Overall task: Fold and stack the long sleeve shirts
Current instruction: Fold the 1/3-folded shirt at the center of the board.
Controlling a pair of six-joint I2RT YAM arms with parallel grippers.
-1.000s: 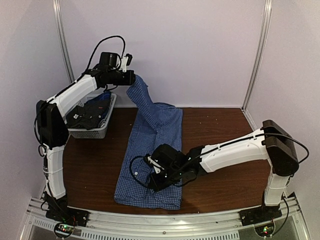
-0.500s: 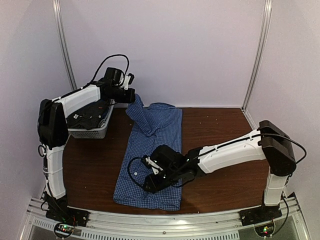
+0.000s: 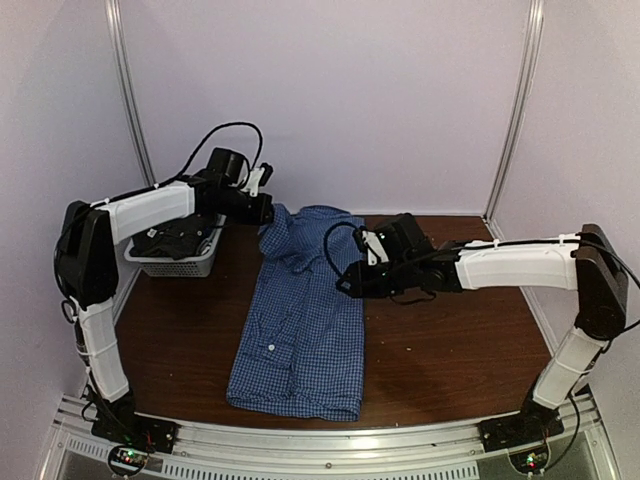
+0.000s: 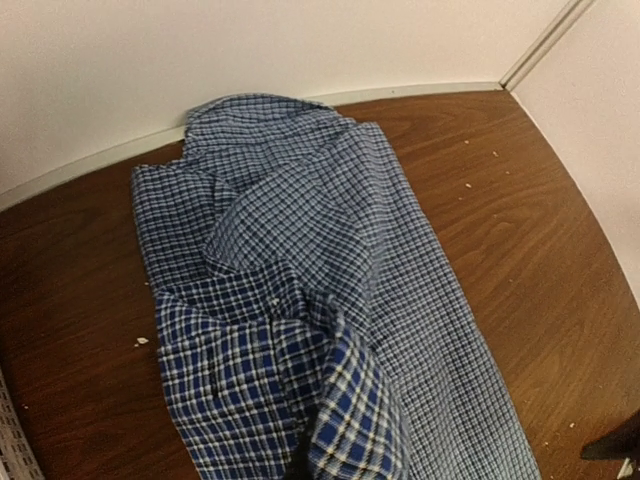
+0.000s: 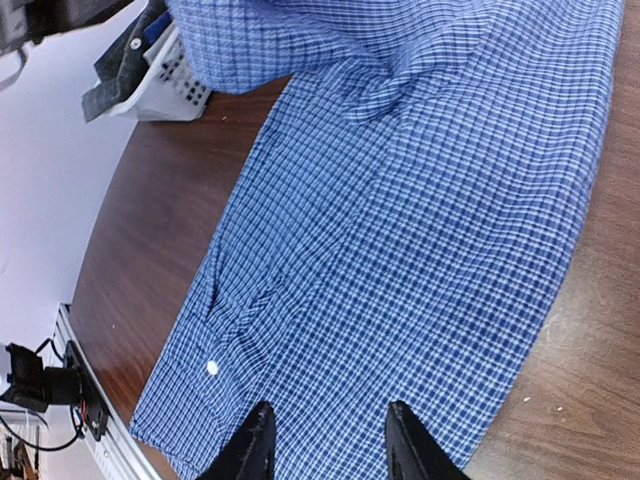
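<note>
The blue checked shirt (image 3: 300, 330) lies lengthwise down the middle of the bench (image 3: 450, 340), flat from the near edge up to its far end, where the cloth heaps into a crumpled fold beside the basket (image 3: 178, 266) at far left. That heap rises into the left tool (image 3: 266, 210), which appears clamped on it, the fabric hiding the tips in the wrist view. If it lets go here, the fold would likely drop skewed and bunched rather than flat. The right tool (image 3: 347, 288) could also snag the smooth panel and drag it crooked if it dips. It hangs over the shirt's right edge, its fingers (image 5: 258, 445) spread with nothing between them. The left arm reaches far with its forearm nearly level. The right arm stretches long and low across to the left.
</note>
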